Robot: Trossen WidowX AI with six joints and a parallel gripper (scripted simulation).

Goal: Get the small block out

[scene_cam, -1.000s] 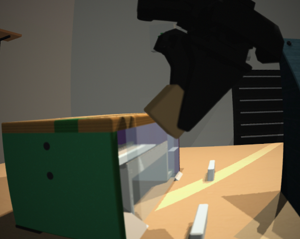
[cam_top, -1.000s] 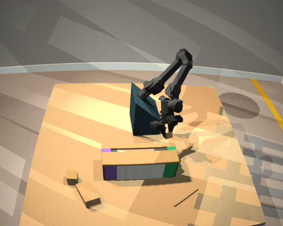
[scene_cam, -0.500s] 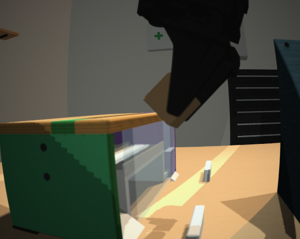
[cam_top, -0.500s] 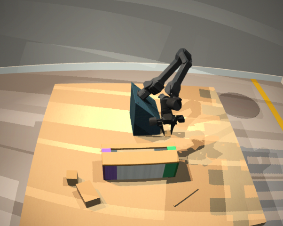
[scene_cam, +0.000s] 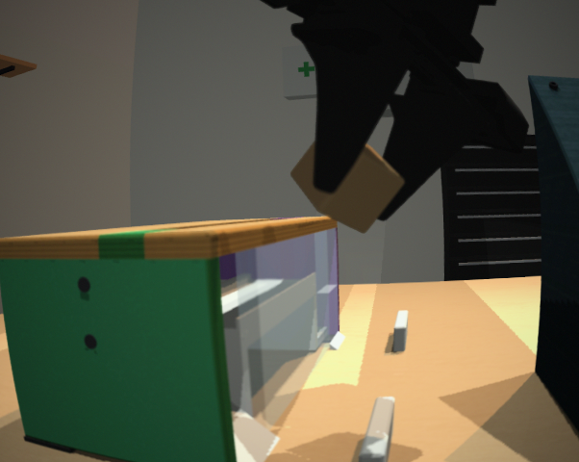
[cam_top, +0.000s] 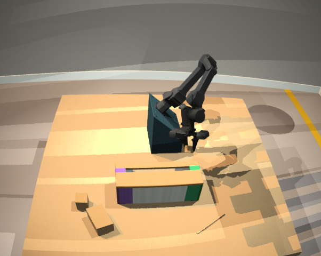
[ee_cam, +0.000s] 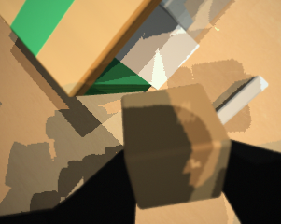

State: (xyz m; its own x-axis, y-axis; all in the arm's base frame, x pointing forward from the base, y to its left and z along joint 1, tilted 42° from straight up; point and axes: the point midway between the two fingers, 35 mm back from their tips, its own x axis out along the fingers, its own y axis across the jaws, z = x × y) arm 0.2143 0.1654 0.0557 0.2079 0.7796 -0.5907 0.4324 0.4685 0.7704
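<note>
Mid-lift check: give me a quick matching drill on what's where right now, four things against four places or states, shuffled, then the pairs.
Things:
1. block
2. box
3. thin rod
4. blue wedge

Places or states:
A. lying on the table near the front right
B. standing beside the arm's base
C. clamped in the gripper, off the table
D. on the table, one end green, the other purple

Pairs: 1-C, 2-D, 3-A, 4-B

Tan block (scene_cam: pixel 359 191) in black end effector (scene_cam: pixel 357 201); wood-grain box (scene_cam: pixel 131 343) top, green end, purple far end.
</note>
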